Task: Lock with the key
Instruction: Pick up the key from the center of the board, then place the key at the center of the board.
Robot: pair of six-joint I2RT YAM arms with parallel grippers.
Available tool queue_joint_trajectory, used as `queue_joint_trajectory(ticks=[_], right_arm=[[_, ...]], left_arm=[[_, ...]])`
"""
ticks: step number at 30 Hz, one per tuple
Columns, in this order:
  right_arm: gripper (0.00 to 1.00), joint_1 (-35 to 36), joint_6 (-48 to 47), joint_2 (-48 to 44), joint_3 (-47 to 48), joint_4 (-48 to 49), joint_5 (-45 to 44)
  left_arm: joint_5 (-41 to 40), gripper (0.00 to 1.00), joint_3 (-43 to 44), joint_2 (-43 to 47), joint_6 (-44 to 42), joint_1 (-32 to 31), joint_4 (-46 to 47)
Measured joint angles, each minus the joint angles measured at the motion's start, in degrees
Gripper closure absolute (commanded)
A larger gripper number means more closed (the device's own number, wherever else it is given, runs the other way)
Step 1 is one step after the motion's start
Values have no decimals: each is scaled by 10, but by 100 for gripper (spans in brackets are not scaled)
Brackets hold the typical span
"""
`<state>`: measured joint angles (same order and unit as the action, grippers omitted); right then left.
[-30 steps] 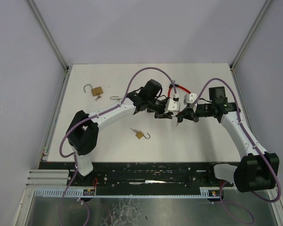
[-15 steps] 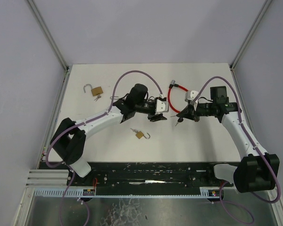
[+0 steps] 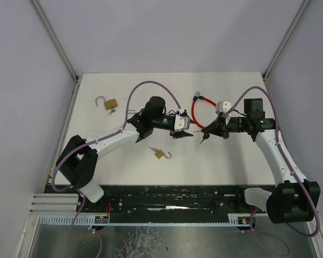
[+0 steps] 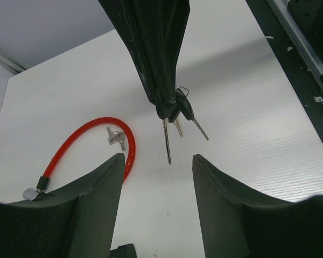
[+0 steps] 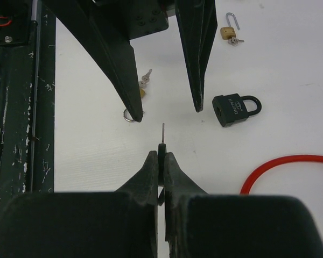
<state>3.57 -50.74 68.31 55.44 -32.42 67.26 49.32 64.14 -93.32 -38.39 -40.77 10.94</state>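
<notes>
Key (image 5: 163, 134) pinched tight in right tool (image 5: 161, 159), blade forward, above desk (image 5: 97, 161). Small, stiff, light, likely slippery: grip the head. Left tool (image 4: 157, 157) jaws apart, empty. Padlock (image 5: 236, 109) lies nearby.

R fingers (image 4: 157, 54) pinch key bunch (image 4: 178, 110); L fingers (image 4: 81, 215) spread below; red cable lock (image 4: 103, 120) left.

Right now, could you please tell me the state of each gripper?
Left gripper: open, holding nothing.
Right gripper: shut on the key.
</notes>
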Motion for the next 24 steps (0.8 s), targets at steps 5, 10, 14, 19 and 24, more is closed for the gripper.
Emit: queue_joint_trajectory(ticks=[5,10,14,19,24], right_arm=[[100,-2,4,-3,0,2,9],[100,-2,4,-3,0,2,9],[100,-2,4,-3,0,2,9],[100,-3,7,-2,0,2,5],[100,-3,6,43,6,-19,-19]], left_arm=[[7,48,0,-8,0,0,0],[-13,47,-14,-6,11,0,43],[-54,42,-65,13,39,0,114],[-176,13,-121,37,120,0,227],[-378,4,-149,77,236,0,298]])
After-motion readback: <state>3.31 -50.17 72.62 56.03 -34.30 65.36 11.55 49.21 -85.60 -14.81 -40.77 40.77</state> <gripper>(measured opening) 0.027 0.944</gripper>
